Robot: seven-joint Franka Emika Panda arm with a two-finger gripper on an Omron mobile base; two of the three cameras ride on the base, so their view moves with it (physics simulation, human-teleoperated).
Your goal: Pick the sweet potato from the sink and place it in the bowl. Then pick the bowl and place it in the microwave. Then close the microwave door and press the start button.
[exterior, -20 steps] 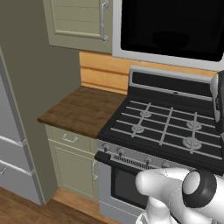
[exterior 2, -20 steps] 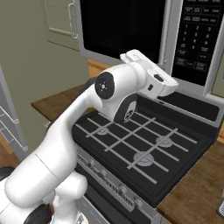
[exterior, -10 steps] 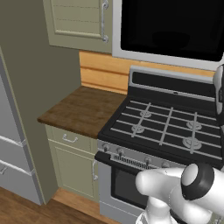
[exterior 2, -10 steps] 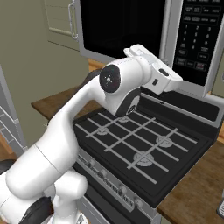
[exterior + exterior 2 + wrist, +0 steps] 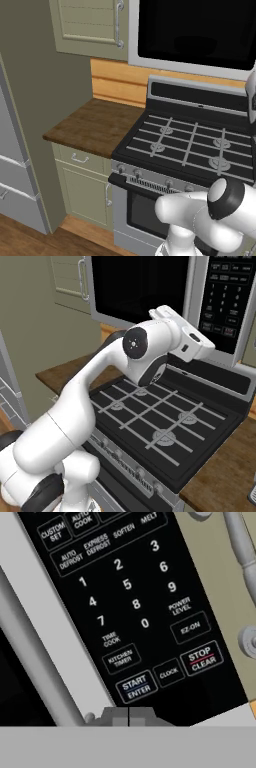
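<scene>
Just above the closed fingers (image 5: 128, 716): START button (image 5: 135, 687) | microwave door (image 5: 137, 286) shut | push straight, avoid CLOCK (image 5: 169, 673).

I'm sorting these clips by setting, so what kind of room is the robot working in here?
A home kitchen, rendered rather than real. A black gas stove stands under a microwave with a keypad, beside a wooden counter and pale green cabinets.
</scene>
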